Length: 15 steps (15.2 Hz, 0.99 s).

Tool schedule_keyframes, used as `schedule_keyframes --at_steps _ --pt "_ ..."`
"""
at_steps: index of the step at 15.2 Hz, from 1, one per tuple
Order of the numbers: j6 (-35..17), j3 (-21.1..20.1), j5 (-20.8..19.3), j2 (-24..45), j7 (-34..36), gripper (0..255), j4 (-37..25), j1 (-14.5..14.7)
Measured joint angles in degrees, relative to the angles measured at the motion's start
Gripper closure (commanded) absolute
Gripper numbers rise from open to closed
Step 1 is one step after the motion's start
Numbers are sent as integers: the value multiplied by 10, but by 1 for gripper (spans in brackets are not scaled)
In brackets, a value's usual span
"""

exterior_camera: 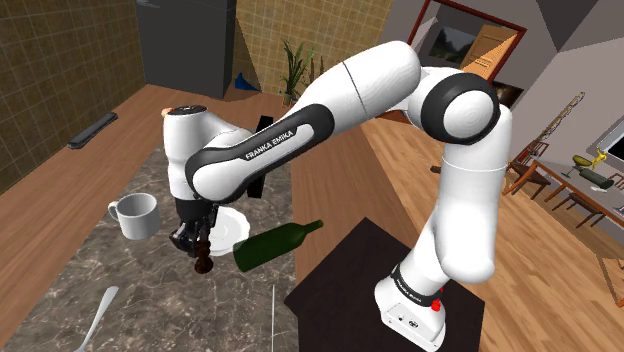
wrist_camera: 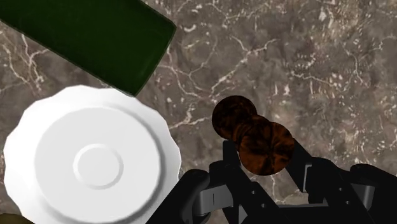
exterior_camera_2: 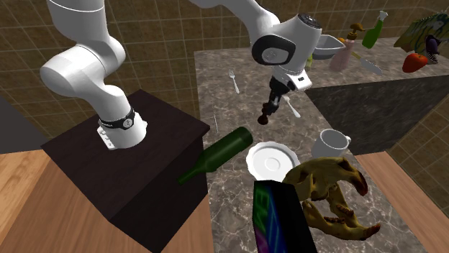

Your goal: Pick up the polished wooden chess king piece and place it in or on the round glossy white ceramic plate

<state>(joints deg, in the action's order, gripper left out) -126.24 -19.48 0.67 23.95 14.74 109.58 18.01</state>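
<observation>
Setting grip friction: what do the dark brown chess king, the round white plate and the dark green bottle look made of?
Dark brown chess king: looks like polished wood, swirled reddish grain with slight sheen.
Round white plate: likely glazed ceramic, smooth with even shading and raised rings; plastic not excluded.
Dark green bottle: probably glass, by its wine-bottle shape and uniform green; finish unclear.

Soft even light, sharp focus, faint sheen on the green bottle

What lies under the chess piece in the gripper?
Bare marble counter, with the white plate beside, not beneath. The gripper clasps the chess piece; the spot directly below it is hidden by the piece itself.
</observation>
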Motion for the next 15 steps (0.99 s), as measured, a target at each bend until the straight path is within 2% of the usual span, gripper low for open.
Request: schedule_keyframes --at_steps 4,8,15 --pt "22 -1 4 -14 -6 255 -7 -6" --pt "47 12 5 -17 -46 255 -26 -35" --pt "99 40 -2 9 -120 255 -96 -85"
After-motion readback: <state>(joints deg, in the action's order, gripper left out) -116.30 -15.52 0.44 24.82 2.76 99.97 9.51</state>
